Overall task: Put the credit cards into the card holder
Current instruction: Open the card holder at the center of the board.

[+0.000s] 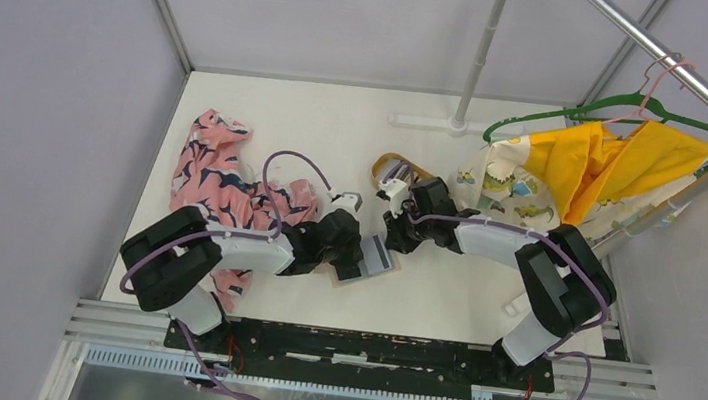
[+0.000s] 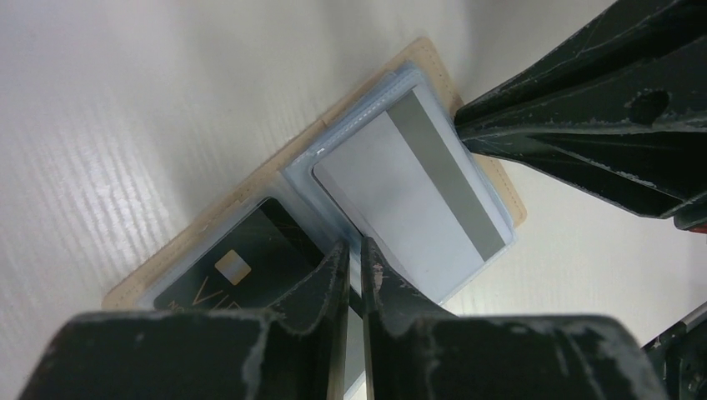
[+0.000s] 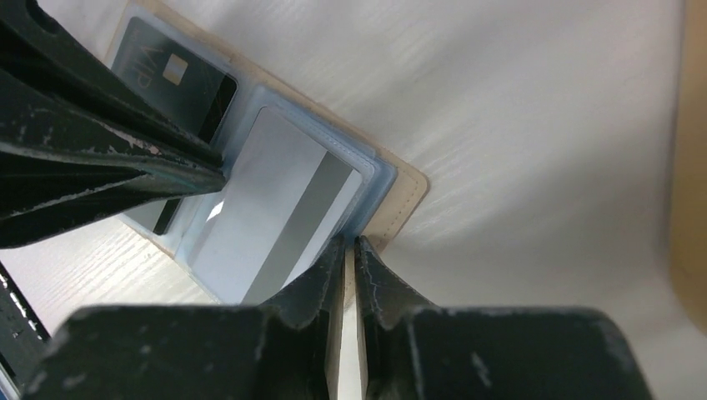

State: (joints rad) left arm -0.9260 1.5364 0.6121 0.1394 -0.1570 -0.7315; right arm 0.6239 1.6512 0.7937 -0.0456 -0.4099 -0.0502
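The card holder [image 1: 381,261] lies open and flat on the white table, tan cover [image 2: 192,232] down. A dark credit card [image 2: 225,275] sits in one grey-blue panel and a pale card with a grey stripe [image 2: 408,192] in the other. My left gripper [image 2: 354,243] has its tips on the fold between the panels, jaws shut to a slit with nothing in them. My right gripper [image 3: 350,240] touches the holder's outer edge [image 3: 402,196] beside the pale card [image 3: 267,208], also shut to a slit. In the top view the two grippers [image 1: 355,261] [image 1: 396,237] meet over the holder.
An oval wooden tray [image 1: 379,166] holding more cards stands just behind the right gripper. A pink patterned cloth [image 1: 221,185] lies to the left. Yellow and printed garments [image 1: 585,166] hang from a rail at the right, and a white pole [image 1: 476,63] stands at the back.
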